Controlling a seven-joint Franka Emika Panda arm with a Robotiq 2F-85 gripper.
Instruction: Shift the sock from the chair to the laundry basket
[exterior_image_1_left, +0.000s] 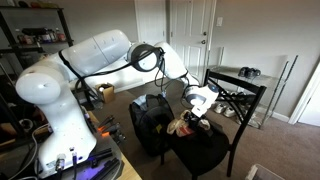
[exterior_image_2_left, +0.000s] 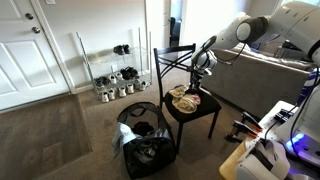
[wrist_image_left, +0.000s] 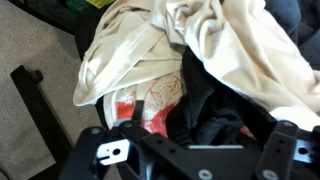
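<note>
Wrist view: my black two-finger pincer (wrist_image_left: 192, 148) enters from the bottom edge. Its finger links sit far apart at the lower left and lower right, so the jaws stand wide, with nothing clamped between them. Directly ahead of the pincer lies a white sock with a red print (wrist_image_left: 155, 100). A rumpled cream cloth (wrist_image_left: 200, 40) partly covers it, so I cannot trace its full outline. Dark fabric (wrist_image_left: 215, 110) lies just beside the sock on its right. Grey carpet (wrist_image_left: 40, 50) shows at the left.

In both exterior views:
1. The black metal-framed chair with a crossed-slat back (exterior_image_1_left: 240, 95) (exterior_image_2_left: 172, 65) stands on the carpet.
2. The pale heap of laundry (exterior_image_1_left: 185, 125) (exterior_image_2_left: 185, 98) rests on the chair's dark seat. The sock is part of this heap; at this scale I cannot pick it out separately.
3. My pincer (exterior_image_1_left: 193, 113) (exterior_image_2_left: 194, 84) hangs just above the heap, pointing down. Whether it touches the cloth cannot be told.
4. The black soft-sided fabric laundry basket (exterior_image_1_left: 150, 125) (exterior_image_2_left: 148, 155) stands on the floor just beside the chair, its top about level with the seat. Dark contents fill it; no sock is visible inside.

In an exterior view, a wire shelf rack holding shoes (exterior_image_2_left: 115, 75) stands against the wall behind the chair, and a white panelled door (exterior_image_2_left: 30, 50) is at the left
</note>
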